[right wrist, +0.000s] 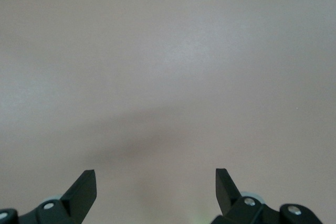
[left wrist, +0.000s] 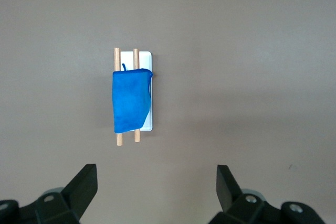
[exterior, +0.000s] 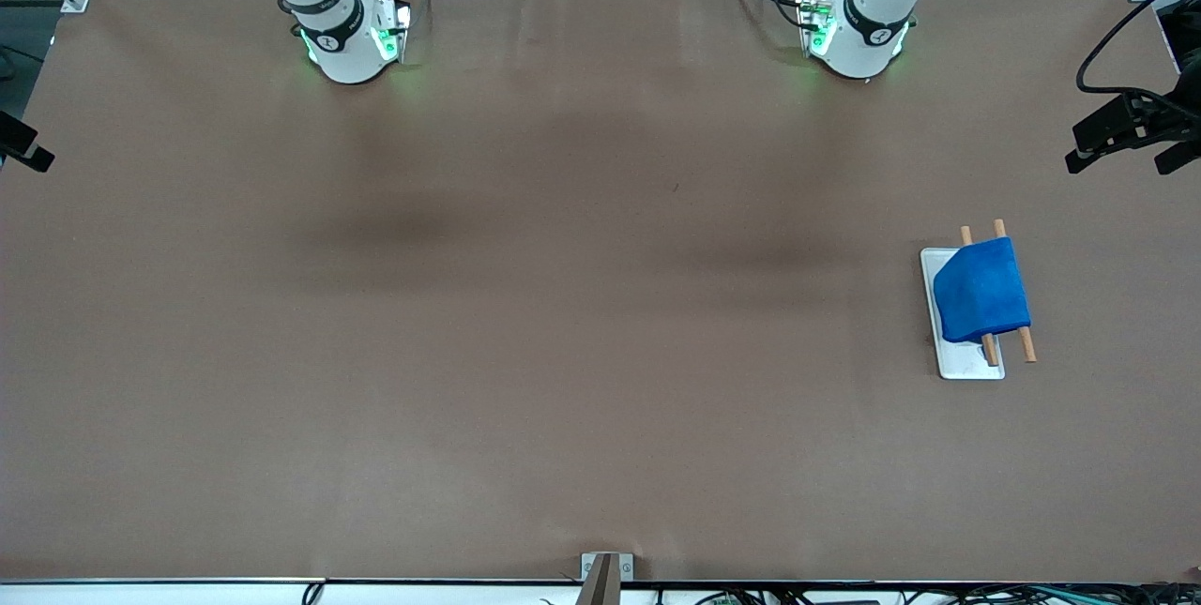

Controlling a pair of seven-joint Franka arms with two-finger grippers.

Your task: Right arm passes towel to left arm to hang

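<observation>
The bright blue towel [exterior: 982,290] hangs folded over two wooden rods [exterior: 1026,343] of a small rack with a white base [exterior: 966,366], at the left arm's end of the table. It also shows in the left wrist view [left wrist: 129,99], draped on the rods [left wrist: 118,139]. My left gripper [left wrist: 156,178] is open and empty, high above the table and apart from the towel. My right gripper [right wrist: 156,179] is open and empty, high over bare table. My left gripper shows in the front view; the arm bases do too.
The brown table [exterior: 563,305] spreads wide around the rack. The right arm's base [exterior: 347,37] and the left arm's base [exterior: 858,33] stand at its edge farthest from the front camera. My black left gripper is at the left arm's end.
</observation>
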